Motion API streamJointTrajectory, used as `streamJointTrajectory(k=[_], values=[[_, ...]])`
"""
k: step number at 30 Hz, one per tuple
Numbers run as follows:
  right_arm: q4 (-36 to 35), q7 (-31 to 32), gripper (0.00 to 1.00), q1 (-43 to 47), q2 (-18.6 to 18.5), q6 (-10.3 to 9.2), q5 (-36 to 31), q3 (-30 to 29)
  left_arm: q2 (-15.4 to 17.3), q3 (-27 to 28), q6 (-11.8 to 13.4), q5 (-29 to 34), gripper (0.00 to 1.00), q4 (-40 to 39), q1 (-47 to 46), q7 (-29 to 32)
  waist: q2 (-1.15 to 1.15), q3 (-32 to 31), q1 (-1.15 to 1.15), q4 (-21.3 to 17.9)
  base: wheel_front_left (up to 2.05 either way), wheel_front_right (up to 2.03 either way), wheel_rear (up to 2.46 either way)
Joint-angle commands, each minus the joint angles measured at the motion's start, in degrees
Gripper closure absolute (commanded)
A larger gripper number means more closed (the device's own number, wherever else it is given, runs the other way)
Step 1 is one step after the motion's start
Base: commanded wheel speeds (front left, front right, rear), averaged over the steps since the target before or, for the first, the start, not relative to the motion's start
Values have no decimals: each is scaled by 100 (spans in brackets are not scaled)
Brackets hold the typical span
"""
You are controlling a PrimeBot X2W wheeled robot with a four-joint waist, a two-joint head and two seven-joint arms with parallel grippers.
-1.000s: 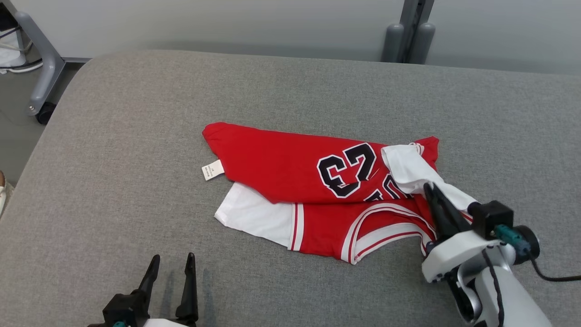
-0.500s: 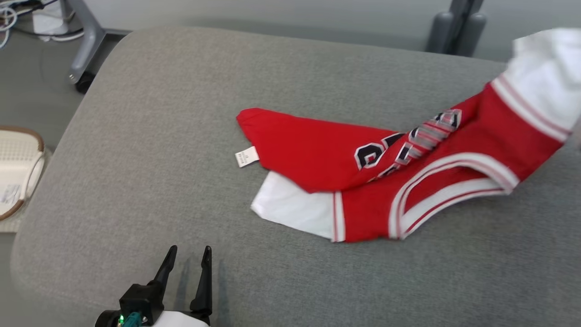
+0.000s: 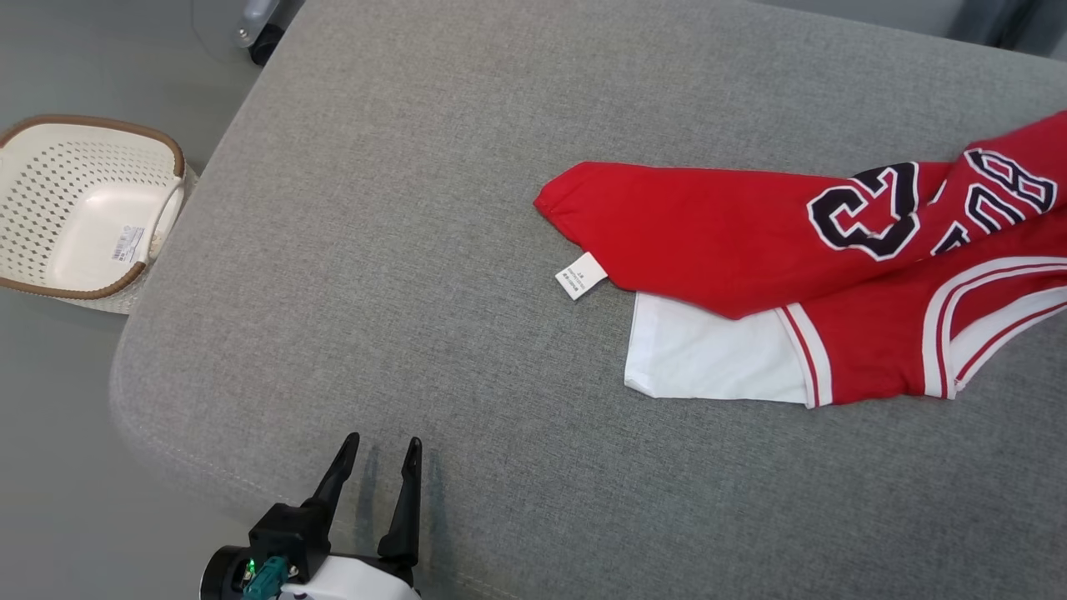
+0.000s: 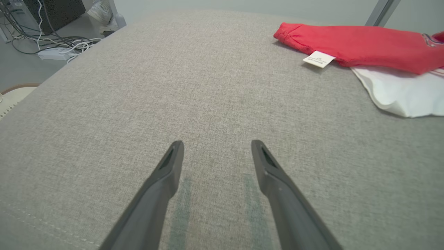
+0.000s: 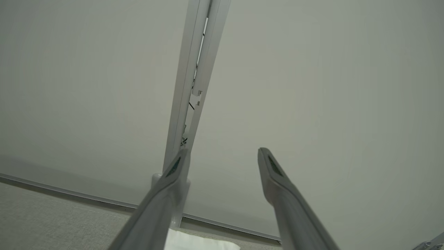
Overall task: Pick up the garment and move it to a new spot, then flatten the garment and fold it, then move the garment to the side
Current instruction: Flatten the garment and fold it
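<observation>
Firstly, grey padded surface (image 3: pixel 375 250): carries the garment.
Garment (image 3: pixel 708 242): red jersey with white trim and number 23, folded over itself at 3 o'clock in the head view and running off that edge.
Basket (image 3: pixel 50 175): cream, perforated, brown rim, on the floor at 9 o'clock.
Left gripper (image 3: pixel 383 440): at 7 o'clock, fingers spread wide, empty, well apart from the garment.
Right gripper (image 5: pixel 223 152): fingers wide, empty, aimed at a pale wall.
Care label (image 3: pixel 581 276): white, at the garment's 8 o'clock edge.
</observation>
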Motion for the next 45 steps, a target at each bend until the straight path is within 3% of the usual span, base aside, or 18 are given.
streamJointTrajectory(k=[1,5,8,17,20,26,35,44,45], values=[[115,-146,0,-11,150,-2,-93,15,18,4,60,-66,0,-1,-69,-7,0,24,0,-48,0,0,0],[320,-298,0,189,558,-2,11,200,18,-2,74,-81,0,24,-139,-7,0,-87,0,-279,0,0,0],[0,-320,0,487,944,-2,384,519,20,2,81,-56,0,40,-176,-7,0,-193,0,-456,0,0,0],[-1018,-314,0,2166,1581,-2,1871,2291,19,85,31,30,0,189,-46,-7,0,-639,0,-795,0,0,0],[-1157,-314,0,2495,1639,-2,2199,2691,19,80,19,47,0,217,-27,-7,0,-711,0,-818,0,0,0],[-1294,-315,0,3154,1799,-2,3099,4256,21,89,-33,47,0,291,74,-7,0,-844,0,-740,0,0,0],[-810,-239,0,2971,1709,-2,4503,6510,19,-24,-30,-54,0,331,102,-7,0,-804,0,-381,0,0,0],[8,-266,0,2526,1563,-2,4917,7374,18,-44,5,-122,0,358,155,-7,0,-740,0,-149,0,0,0],[123,-261,10,2488,1563,-2,4933,7417,18,-39,8,-129,0,359,148,-7,0,-733,0,-143,0,0,0]])
